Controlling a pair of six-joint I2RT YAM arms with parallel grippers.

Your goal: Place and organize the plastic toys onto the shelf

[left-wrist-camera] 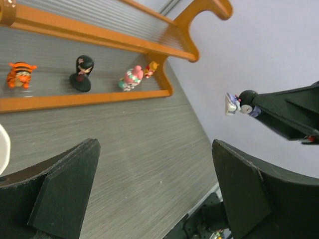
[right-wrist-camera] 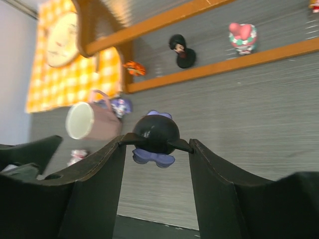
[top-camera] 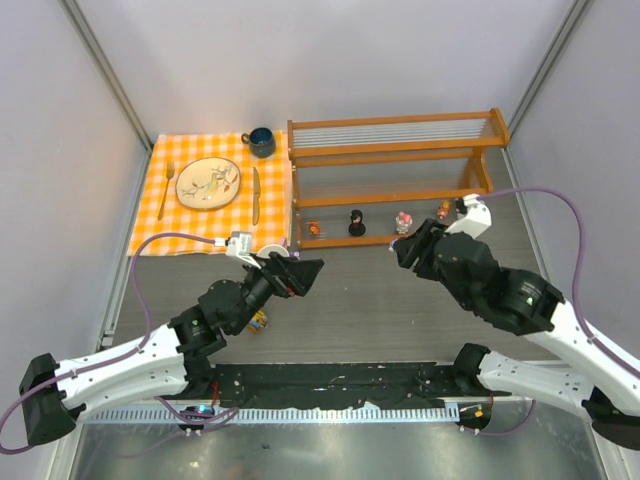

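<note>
Our right gripper [right-wrist-camera: 155, 145] is closed on a black-headed plastic figurine with a purple-blue body [right-wrist-camera: 155, 130]. It pinches the head between both fingertips and holds the toy in the air above the grey wood-grain tabletop [right-wrist-camera: 259, 139], in front of the shelf. Our left gripper [left-wrist-camera: 154, 145] is spread wide with nothing between its fingers. It hovers over the tabletop, pointing toward the right gripper, and the two are well apart.

Beside the left forearm we see a small orange-and-blue figurine [top-camera: 258, 321] on the tabletop. Just past the left gripper is a white-and-pink mug [right-wrist-camera: 92, 121] with a small purple-blue figurine [right-wrist-camera: 121, 105] just beside it. Both are near the left end of the shelf.

Farther on stands the wide orange-brown wooden two-tier shelf [top-camera: 400, 197]. In its lowest tier, behind the front rail, we count four toys in a row, each apart from the next. From left to right they are an orange striped tiger figurine [top-camera: 313, 229], a black figurine [top-camera: 357, 223], a pink-white figurine [top-camera: 403, 222] and a yellow-orange figurine [top-camera: 443, 210].

Left of the shelf lies an orange checked cloth [top-camera: 150, 225]. It carries a round cream plate [top-camera: 208, 184] with a fork [top-camera: 167, 190] on its left and a knife [top-camera: 256, 195] on its right. At the far edge, on the cloth's right corner, sits a dark blue cup [top-camera: 262, 142].
</note>
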